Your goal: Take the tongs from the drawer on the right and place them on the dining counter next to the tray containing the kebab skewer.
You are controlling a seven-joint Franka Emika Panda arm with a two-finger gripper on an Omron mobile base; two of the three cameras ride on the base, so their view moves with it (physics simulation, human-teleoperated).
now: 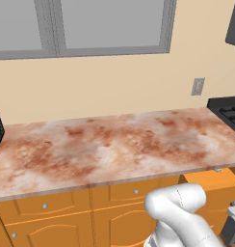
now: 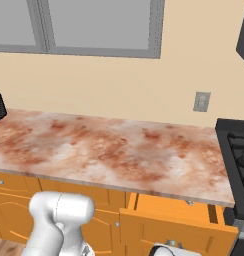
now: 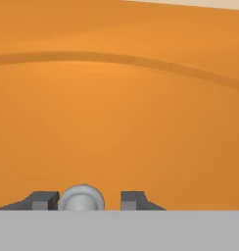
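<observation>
- Gripper (image 3: 89,200), bottom centre of the hand view, has its fingertips (image 3: 43,200) apart around a round silver knob (image 3: 81,198), one tip touching it, the other clear.
- Drawer (image 2: 179,220) stands pulled out, lower right of the right base view, under the marbled worktop (image 2: 119,150).

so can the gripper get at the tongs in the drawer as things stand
Probably not yet. The drawer stands only partly pulled out, and the gripper sits low at its front, jaws slightly apart either side of the round knob. Only the end of the tongs can be seen inside.
</observation>
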